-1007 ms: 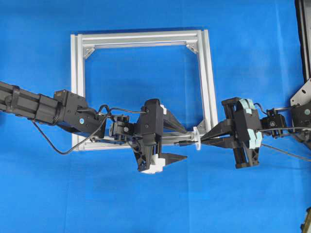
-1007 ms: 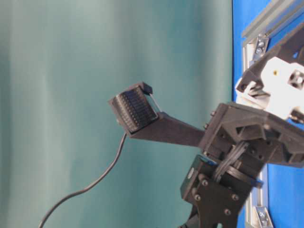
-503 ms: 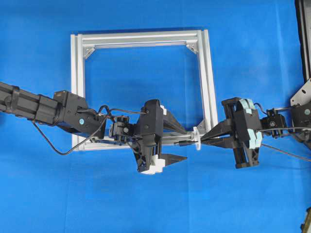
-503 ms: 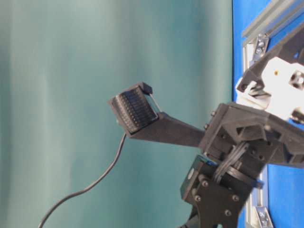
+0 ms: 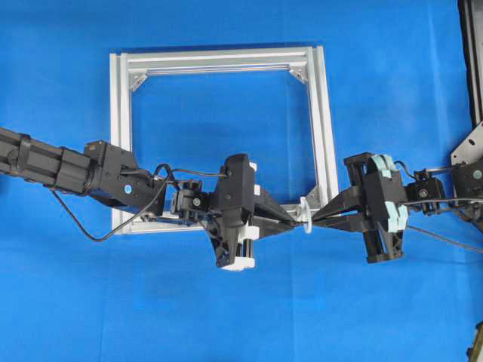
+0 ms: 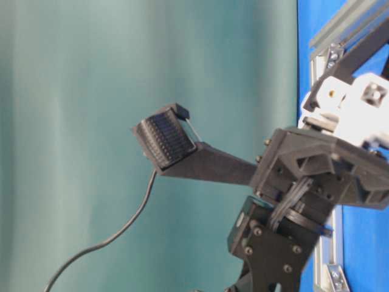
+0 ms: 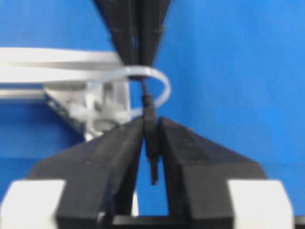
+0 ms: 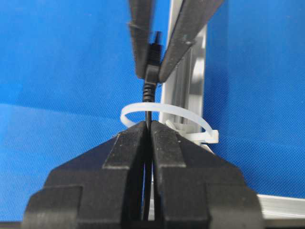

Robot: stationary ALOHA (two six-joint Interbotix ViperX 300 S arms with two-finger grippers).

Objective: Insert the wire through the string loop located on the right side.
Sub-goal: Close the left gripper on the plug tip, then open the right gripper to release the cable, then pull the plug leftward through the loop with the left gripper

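The wire [image 8: 148,98] passes through the string loop [image 8: 164,119], which sits at the front right corner of the metal frame [image 5: 323,128] on the blue worktop [image 5: 392,90]. The right gripper [image 8: 147,131] has its jaws clamped on the wire just on its side of the loop. On the far side, the left gripper [image 7: 151,136] has its jaws closed on the wire's plug tip.
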